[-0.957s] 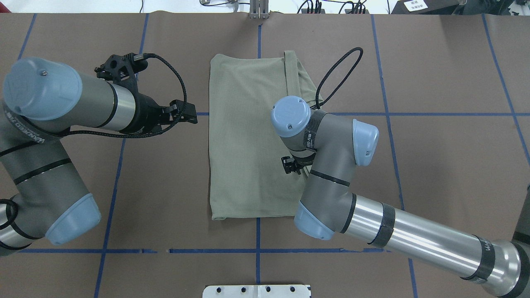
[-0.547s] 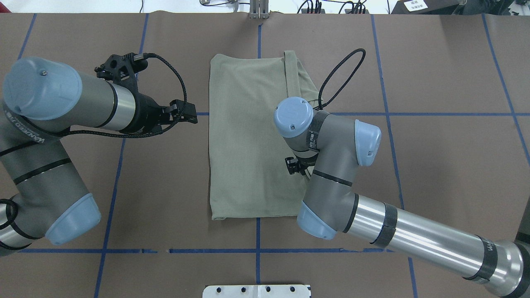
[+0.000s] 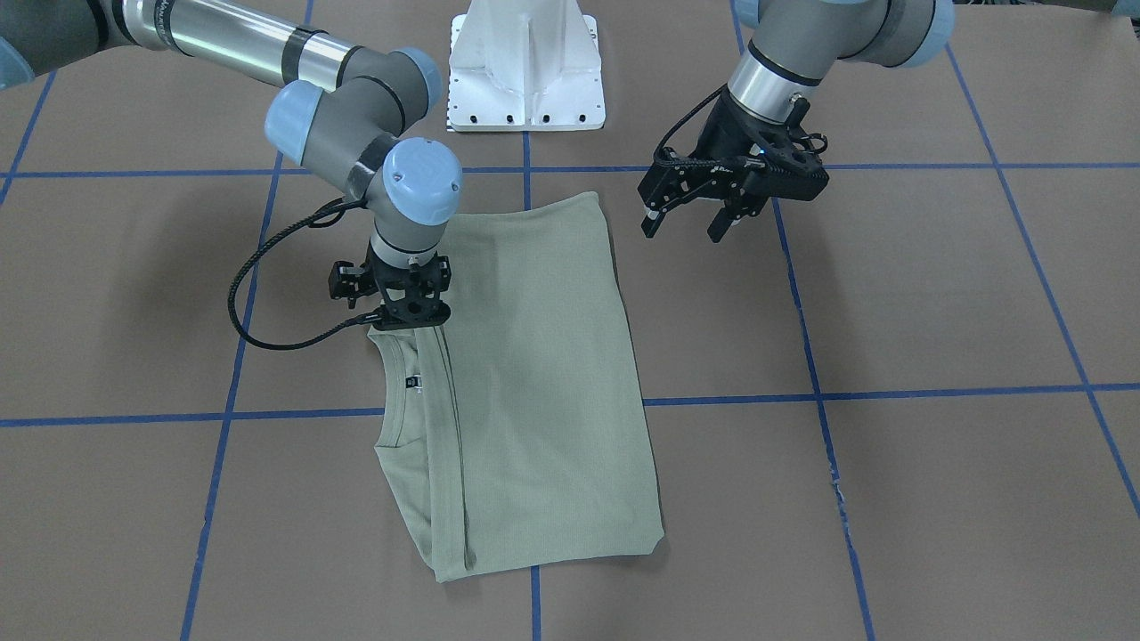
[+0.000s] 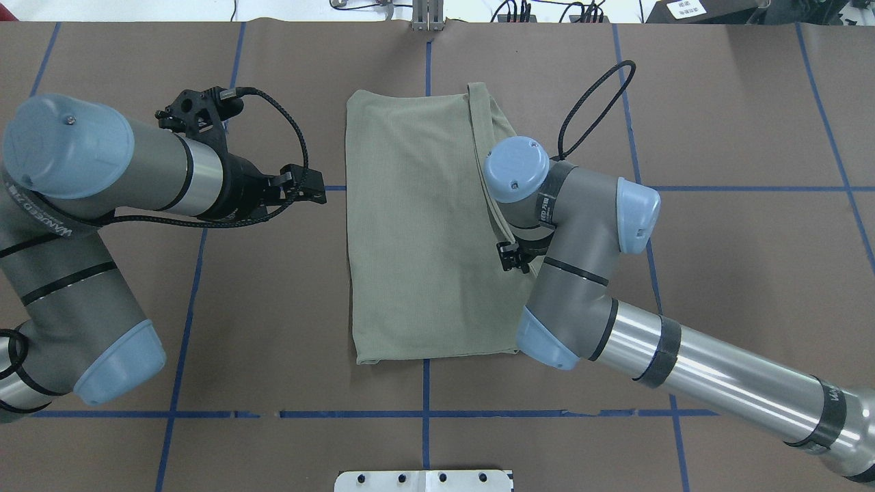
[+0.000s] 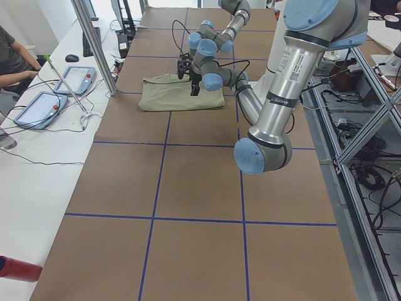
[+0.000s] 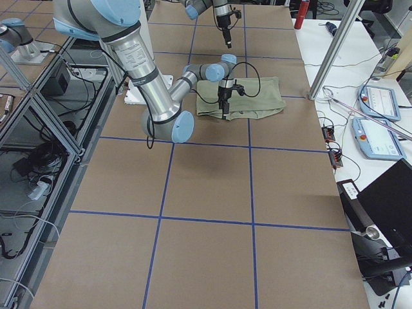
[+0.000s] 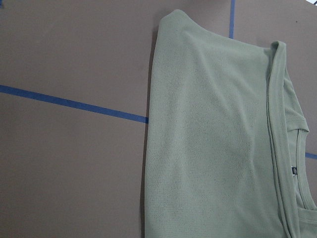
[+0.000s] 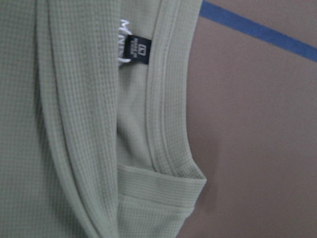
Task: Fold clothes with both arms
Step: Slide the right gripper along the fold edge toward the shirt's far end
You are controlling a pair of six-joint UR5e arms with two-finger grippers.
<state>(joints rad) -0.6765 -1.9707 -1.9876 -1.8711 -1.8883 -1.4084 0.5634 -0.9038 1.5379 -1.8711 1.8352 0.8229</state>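
The pale green shirt (image 4: 417,225) lies folded lengthwise at the table's middle, its neck (image 3: 401,401) with the black label (image 8: 136,49) on the robot's right side. My right gripper (image 3: 405,316) points straight down at the shirt's neck-side edge; its fingers are open. My left gripper (image 3: 683,230) hovers open and empty beside the shirt's (image 3: 534,383) other long edge, apart from the cloth. The left wrist view shows only the shirt (image 7: 213,148) and brown table.
The white pedestal (image 3: 525,53) stands at the robot's edge of the table. Blue tape lines (image 4: 424,413) grid the brown cover. A person (image 5: 12,53) sits at a side bench with tablets (image 5: 75,78). A metal pole (image 5: 94,44) rises near the shirt.
My right arm has moved to the right and slightly away from the robot, to the shirt's neck-side edge. The shirt's near end has shifted a little rightward. The left arm has stayed still.
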